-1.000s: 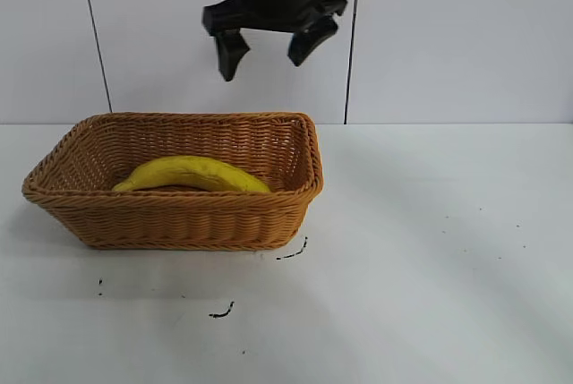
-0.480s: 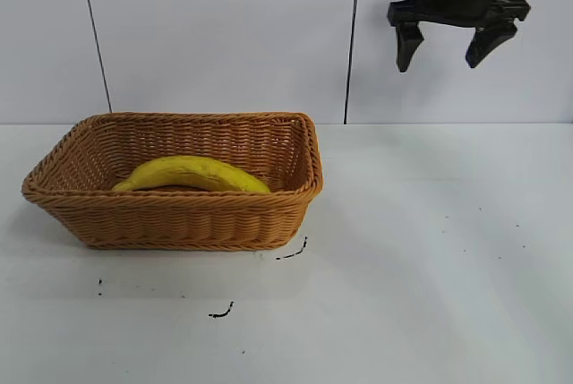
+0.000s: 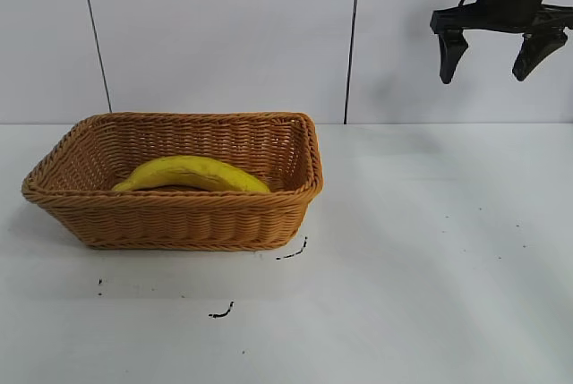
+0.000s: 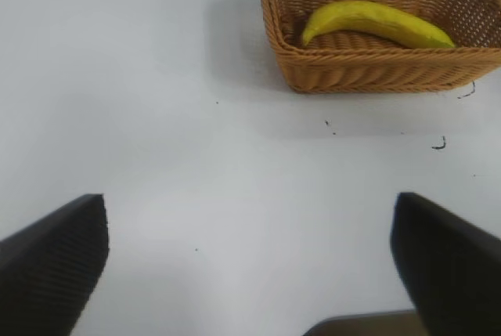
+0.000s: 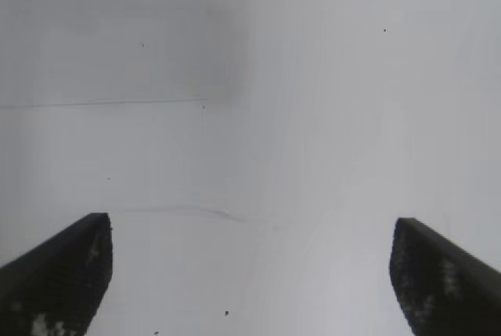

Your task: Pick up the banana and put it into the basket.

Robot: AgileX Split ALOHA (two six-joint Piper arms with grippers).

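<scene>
Banana (image 3: pixel 192 174) lies inside basket (image 3: pixel 179 218) on bench (image 3: pixel 430 268): task looks done. My right gripper (image 3: pixel 491 51) high above bench, well apart from basket, fingers released, empty. My left gripper (image 4: pixel 250 273) spread, holding nothing.

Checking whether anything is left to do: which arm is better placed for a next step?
Neither needs to act: the banana lies in the basket. The right gripper hangs open, high and well aside; the left gripper is open too.
</scene>
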